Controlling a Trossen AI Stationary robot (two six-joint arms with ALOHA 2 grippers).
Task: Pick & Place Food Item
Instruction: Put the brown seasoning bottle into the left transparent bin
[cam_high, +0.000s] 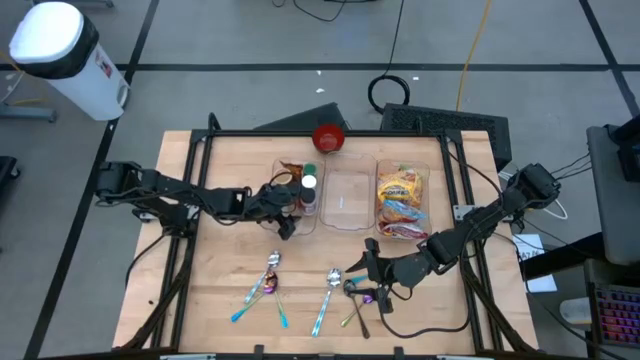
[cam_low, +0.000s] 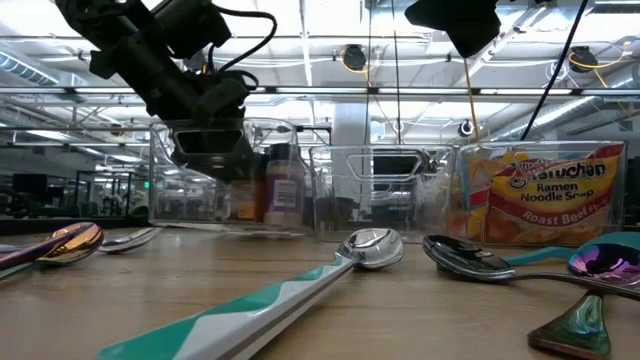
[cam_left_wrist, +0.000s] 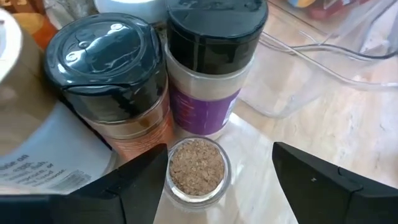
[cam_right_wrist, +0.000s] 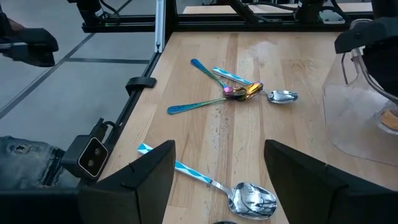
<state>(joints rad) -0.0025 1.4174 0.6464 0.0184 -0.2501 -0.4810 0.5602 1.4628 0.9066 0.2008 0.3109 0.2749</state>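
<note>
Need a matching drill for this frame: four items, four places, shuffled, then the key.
Items:
1. spice jars
2. ramen noodle packs
3. red bowl
4. middle clear bin

Places:
A. behind the bins, at the table's far edge
B. right clear bin
C. between the other two bins, nothing in it
D. left clear bin, at the left claw

Pairs: 1-D, 2-B, 3-A, 4-C

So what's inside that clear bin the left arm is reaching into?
Spice jars: a small clear jar of brown powder between the open left gripper, a purple-labelled jar and an orange one behind it. Anything beneath them is hidden.
</note>
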